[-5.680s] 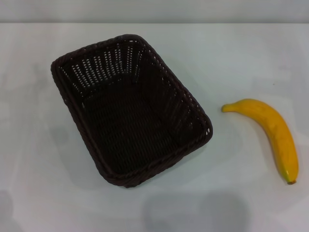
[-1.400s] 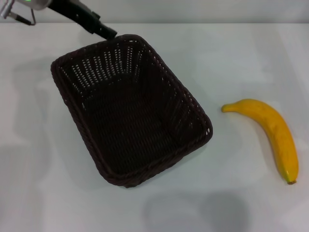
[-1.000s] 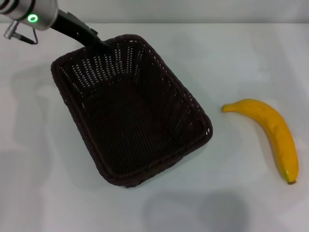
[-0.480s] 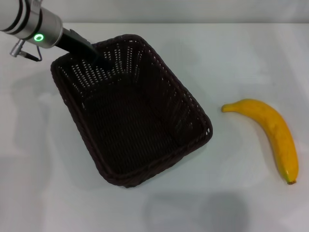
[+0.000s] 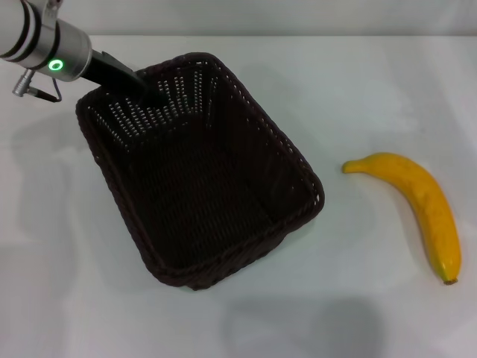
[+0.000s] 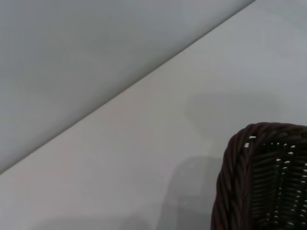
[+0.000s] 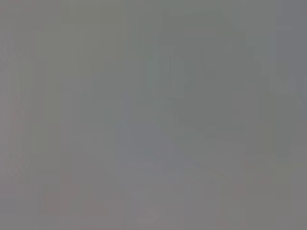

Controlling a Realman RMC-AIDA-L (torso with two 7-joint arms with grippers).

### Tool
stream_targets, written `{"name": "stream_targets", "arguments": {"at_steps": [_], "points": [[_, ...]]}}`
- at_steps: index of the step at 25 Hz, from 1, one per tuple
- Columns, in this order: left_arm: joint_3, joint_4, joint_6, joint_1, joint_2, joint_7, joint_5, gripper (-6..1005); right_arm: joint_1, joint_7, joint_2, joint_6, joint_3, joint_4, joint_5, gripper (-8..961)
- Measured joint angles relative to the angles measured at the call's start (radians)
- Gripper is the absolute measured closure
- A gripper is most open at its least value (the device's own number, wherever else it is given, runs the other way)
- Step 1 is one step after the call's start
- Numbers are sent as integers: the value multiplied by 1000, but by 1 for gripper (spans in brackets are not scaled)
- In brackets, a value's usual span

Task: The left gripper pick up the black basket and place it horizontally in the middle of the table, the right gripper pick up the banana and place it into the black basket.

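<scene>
The black basket (image 5: 257, 115) lies at an angle on the white table (image 5: 373, 82), left of centre in the head view, empty. My left gripper (image 5: 146, 88) reaches in from the upper left on its silver wrist, with a green light lit, and sits at the basket's far rim. One braided corner of the basket shows in the left wrist view (image 6: 235, 167). The yellow banana (image 5: 419, 203) lies on the table to the right of the basket, apart from it. My right gripper is out of view, and the right wrist view shows only plain grey.
The table's far edge meets a grey wall (image 5: 298, 15) at the top of the head view. Bare white tabletop (image 5: 59, 246) lies to the left of the basket, in front of it, and between the basket and the banana.
My left gripper came in from the upper left and dropped onto the basket's far rim. In the last half second the basket shifted slightly to the left. The banana has not moved.
</scene>
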Motion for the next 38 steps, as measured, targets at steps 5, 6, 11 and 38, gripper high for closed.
{"name": "stream_targets", "arguments": {"at_steps": [5,6,11,38], "points": [[0,13,-52,-7,6,-29,2,462,-4,2,0,4,0,0,0,229],[0,17,-73,-10,10,-39,5,492,-4,2,0,5,0,0,0,229],[6,28,-136,-17,26,-92,13,639,-10,3,1,10,0,0,0,228],[-324,107,-296,185,119,-190,-282,774,-16,-32,-14,-58,38,-46,9,229]]}}
